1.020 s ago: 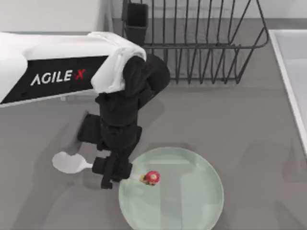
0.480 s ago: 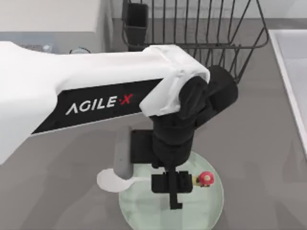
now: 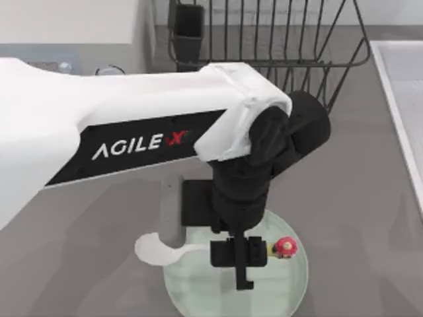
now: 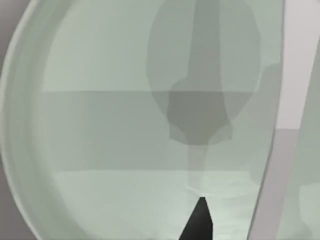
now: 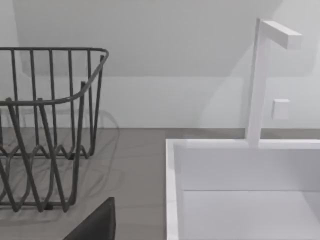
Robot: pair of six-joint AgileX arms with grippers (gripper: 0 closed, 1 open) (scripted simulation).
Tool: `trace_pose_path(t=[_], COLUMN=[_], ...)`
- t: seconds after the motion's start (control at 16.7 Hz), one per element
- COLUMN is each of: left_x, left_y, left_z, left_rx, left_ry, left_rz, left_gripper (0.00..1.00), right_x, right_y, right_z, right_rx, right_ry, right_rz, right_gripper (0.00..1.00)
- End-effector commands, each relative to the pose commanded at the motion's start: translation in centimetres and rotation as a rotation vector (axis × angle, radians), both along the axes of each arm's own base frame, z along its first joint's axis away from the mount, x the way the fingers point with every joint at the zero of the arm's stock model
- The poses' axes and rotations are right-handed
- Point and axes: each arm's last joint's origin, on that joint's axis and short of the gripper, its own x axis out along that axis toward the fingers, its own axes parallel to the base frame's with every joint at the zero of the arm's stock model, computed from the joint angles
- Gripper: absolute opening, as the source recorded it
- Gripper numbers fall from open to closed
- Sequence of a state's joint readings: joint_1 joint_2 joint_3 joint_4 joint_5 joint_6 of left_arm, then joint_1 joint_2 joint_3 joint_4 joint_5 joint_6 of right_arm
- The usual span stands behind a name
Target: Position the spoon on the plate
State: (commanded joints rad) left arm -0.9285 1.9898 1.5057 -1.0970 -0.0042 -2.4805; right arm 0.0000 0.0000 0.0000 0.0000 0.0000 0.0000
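Left gripper (image 3: 239, 254): over plate, jaws closed on spoon handle mid-shaft.
Spoon (image 3: 156, 248): long axis runs left–right; bowl off plate's left rim over bench, knob w/in plate.
Plate (image 3: 291, 281): directly under jaws; spoon needs shifting right.
Right arm: parked nr sink (image 5: 240, 190).

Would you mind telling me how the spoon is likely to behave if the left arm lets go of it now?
The spoon looks stiff and light. Its bowl hangs off the plate rim, so it may tip outward. The glossy plate suggests it could slide. The left gripper is over its handle.
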Motion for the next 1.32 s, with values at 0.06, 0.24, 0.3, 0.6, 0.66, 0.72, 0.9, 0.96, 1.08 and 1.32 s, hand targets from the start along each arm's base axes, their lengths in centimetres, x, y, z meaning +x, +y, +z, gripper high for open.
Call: trace_pose_path(t=[0.06, 0.24, 0.3, 0.6, 0.66, 0.72, 0.9, 0.96, 1.08, 1.32], left_x=[-0.2, -1.3, -1.7, -3.9, -4.2, -4.5, -4.7, -4.6, -4.3, -2.9], left_y=[0.0, -0.2, -0.2, -0.4, -0.5, -0.5, -0.6, -0.7, -0.8, -0.9], left_z=[0.1, 0.7, 0.9, 2.2, 2.4, 2.6, 2.8, 2.8, 2.6, 1.5], left_rx=[0.0, -0.003, -0.005, -0.026, -0.032, -0.037, -0.056, -0.062, -0.072, -0.083], left_ry=[0.003, 0.014, 0.018, 0.033, 0.034, 0.035, 0.029, 0.025, 0.015, -0.012], left_rz=[-0.008, -0.051, -0.069, -0.16, -0.171, -0.179, -0.183, -0.179, -0.163, -0.106], left_gripper=[0.0, 0.0, 0.0, 0.0, 0.0, 0.0, 0.0, 0.0, 0.0, 0.0], right_x=[0.0, 0.0, 0.0, 0.0, 0.0, 0.0, 0.0, 0.0, 0.0, 0.0], right_y=[0.0, 0.0, 0.0, 0.0, 0.0, 0.0, 0.0, 0.0, 0.0, 0.0], right_z=[0.0, 0.0, 0.0, 0.0, 0.0, 0.0, 0.0, 0.0, 0.0, 0.0], right_rx=[0.0, 0.0, 0.0, 0.0, 0.0, 0.0, 0.0, 0.0, 0.0, 0.0], right_ry=[0.0, 0.0, 0.0, 0.0, 0.0, 0.0, 0.0, 0.0, 0.0, 0.0], right_rz=[0.0, 0.0, 0.0, 0.0, 0.0, 0.0, 0.0, 0.0, 0.0, 0.0], right_gripper=[1.0, 1.0, 1.0, 1.0, 1.0, 1.0, 1.0, 1.0, 1.0, 1.0])
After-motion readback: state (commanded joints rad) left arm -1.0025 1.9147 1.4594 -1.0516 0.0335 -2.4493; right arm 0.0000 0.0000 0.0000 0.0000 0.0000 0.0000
